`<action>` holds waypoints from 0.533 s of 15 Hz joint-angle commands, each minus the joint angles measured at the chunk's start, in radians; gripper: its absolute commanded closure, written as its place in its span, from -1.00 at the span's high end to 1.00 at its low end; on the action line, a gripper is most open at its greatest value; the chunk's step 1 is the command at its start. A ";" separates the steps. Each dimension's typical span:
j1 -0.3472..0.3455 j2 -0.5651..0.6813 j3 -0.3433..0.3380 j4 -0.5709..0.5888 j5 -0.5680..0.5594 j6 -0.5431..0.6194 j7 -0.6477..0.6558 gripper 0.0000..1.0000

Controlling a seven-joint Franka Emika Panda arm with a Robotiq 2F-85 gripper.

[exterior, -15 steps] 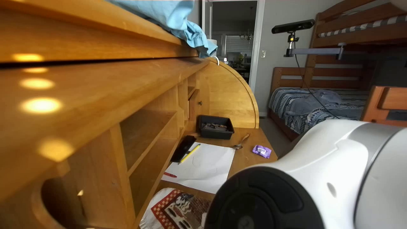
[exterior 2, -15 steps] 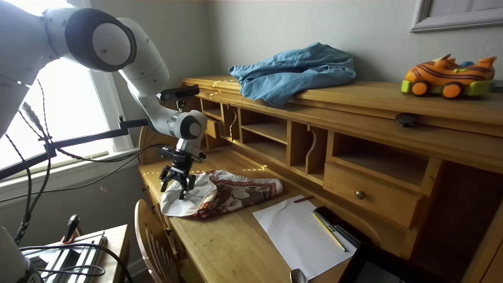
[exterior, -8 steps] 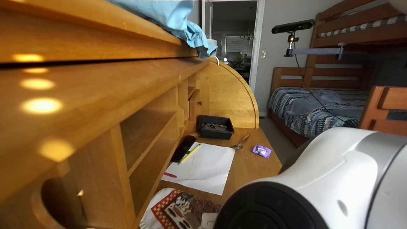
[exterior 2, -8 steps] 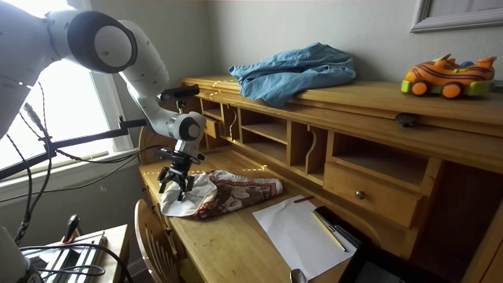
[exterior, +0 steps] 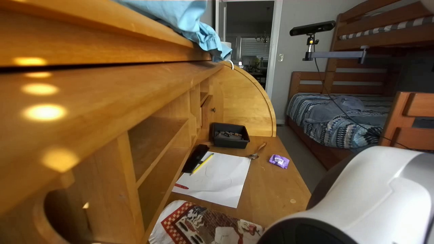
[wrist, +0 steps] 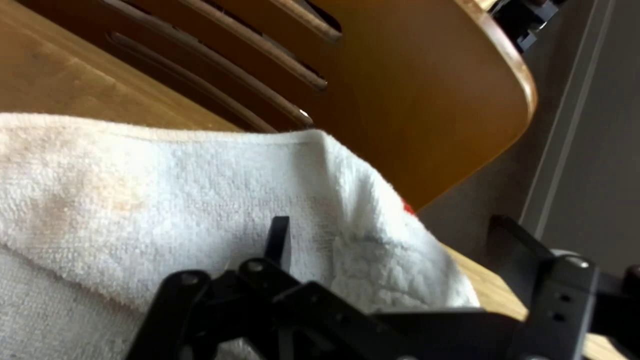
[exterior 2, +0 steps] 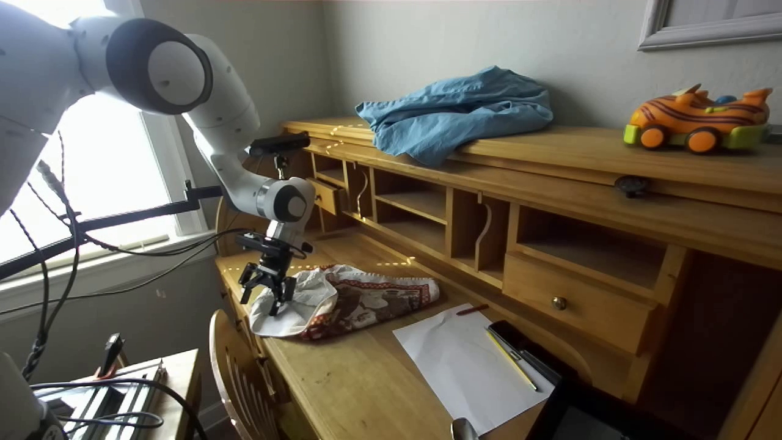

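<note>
We are finding the towel [exterior 2: 372, 302] lying on the bench [exterior 2: 366, 391], near its front edge, with a white part turned up beside the printed part. The claw [exterior 2: 259, 304] is hanging at the white part with its jaws spread wide and nothing pinched between them. In the wrist view, one jaw is standing in front of the white fabric and the other is extending past the towel's outline; whether either is touching fabric, we are not able to tell. We are judging the step in hand to be positioning the claw at the towel, ahead of any grip. In our judgement, the next move is calling for centring both jaws over fabric, then lowering onto a raised fold before closing. Just beside the front edge, a chair [exterior 2: 235, 379] is standing; we are treating its backrest as the main obstruction for the outer jaw. Farther along, a paper sheet [exterior 2: 464, 373] is lying apart from the towel, carrying a yellow pencil [exterior: 202, 164] and a red crayon [exterior: 181, 186]. Beyond it, a black tray [exterior: 230, 143], a spoon [exterior: 260, 148] and a purple packet [exterior: 279, 161] are resting. In an exterior view, the arm [exterior: 366, 200] is covering part of the towel.
</note>
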State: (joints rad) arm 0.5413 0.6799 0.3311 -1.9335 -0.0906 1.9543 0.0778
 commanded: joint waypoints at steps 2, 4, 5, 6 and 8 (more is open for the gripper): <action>0.003 0.010 0.000 -0.013 0.014 -0.008 0.029 0.47; 0.003 0.011 -0.001 -0.013 0.016 -0.010 0.036 0.36; 0.002 0.010 -0.001 -0.013 0.016 -0.011 0.038 0.19; 0.002 0.009 -0.001 -0.013 0.017 -0.011 0.041 0.05; 0.000 0.006 -0.001 -0.016 0.019 -0.010 0.046 -0.24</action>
State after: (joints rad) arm 0.5406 0.6869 0.3295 -1.9396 -0.0906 1.9470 0.1053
